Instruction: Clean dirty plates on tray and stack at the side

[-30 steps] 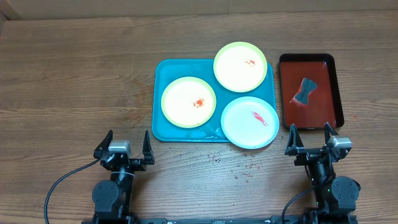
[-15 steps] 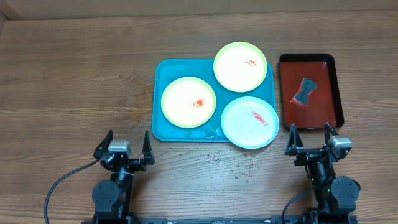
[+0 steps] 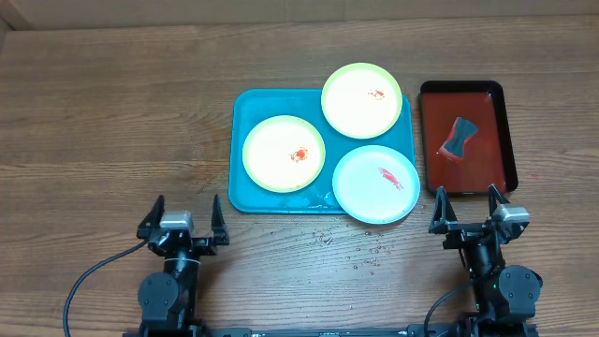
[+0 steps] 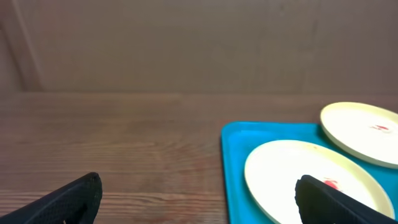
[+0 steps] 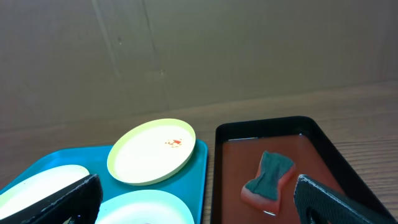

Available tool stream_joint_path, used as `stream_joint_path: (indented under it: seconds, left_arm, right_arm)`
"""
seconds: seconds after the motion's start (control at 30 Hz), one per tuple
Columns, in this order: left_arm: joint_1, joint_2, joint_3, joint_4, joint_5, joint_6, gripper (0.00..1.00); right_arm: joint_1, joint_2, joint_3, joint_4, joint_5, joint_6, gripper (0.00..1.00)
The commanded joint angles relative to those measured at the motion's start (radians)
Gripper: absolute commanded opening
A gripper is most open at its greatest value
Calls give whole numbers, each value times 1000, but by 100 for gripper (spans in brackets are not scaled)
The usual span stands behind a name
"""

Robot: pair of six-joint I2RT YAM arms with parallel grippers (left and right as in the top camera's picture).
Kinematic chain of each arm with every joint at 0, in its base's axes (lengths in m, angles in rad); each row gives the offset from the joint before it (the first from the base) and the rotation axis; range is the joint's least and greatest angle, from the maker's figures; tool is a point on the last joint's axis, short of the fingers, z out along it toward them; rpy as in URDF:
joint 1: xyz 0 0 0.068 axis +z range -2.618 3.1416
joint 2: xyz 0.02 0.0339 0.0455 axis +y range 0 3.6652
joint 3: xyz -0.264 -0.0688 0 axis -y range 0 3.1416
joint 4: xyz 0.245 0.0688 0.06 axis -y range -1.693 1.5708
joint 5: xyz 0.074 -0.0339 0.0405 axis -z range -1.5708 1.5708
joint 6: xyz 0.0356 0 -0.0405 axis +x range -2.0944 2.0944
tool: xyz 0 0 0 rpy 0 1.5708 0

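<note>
Table (image 3: pixel 112 112), brown wood grain, filled the whole overhead view. We took the teal tray (image 3: pixel 245 108) as our landmark; it lay flat on the wood.

Dark red tray (image 3: pixel 482 170), black-rimmed and smaller, sat just beside the teal tray's right edge, close to it but apart.

We counted three plates, all on the teal tray:
- first yellow-green plate (image 3: pixel 284 153), inside the tray's left half, with a red-orange blob near its middle.
- second yellow-green plate (image 3: pixel 362 100), at the tray's far right corner, its rim overhanging the far edge, with a small orange fleck right of centre.
- pale blue-white plate (image 3: pixel 375 183), at the tray's near right corner, hanging over the near edge, with a red streak across it.

The plates lay close together; we could not tell whether their rims touched.

Left gripper (image 3: pixel 186 208) hovered on the near side of the tray, off its left corner. Its fingers were spread wide and held nothing.

Right gripper (image 3: pixel 466 208) hovered near and to the right of the tray, by the red tray's near edge. It was likewise spread wide and empty.

Sponge (image 3: pixel 458 138), grey over a reddish base, lay in the red tray, right of the teal one.

Small droplets (image 3: pixel 360 255) speckled the wood just nearer than the tray.
</note>
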Motion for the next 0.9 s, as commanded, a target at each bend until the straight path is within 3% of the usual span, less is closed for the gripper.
stream_joint_path:
  seconds: [0.0, 0.27, 0.53, 0.73, 0.87]
  left_arm:
    - [5, -10, -6, 5, -49, 26, 99]
    - [4, -10, -5, 36, 98, 38, 100]
    - [4, 96, 101, 48, 154, 48, 100]
    - [4, 492, 380, 22, 280, 49, 100]
    - [4, 809, 674, -145, 329, 49, 100]
  right_arm:
    - [5, -12, -10, 3, 8, -3, 100]
    - [5, -12, -6, 2, -14, 18, 100]
    - [2, 11, 187, -208, -16, 58, 100]
    - [2, 184, 435, -340, -18, 76, 100]
    - [2, 381, 610, -450, -43, 76, 100]
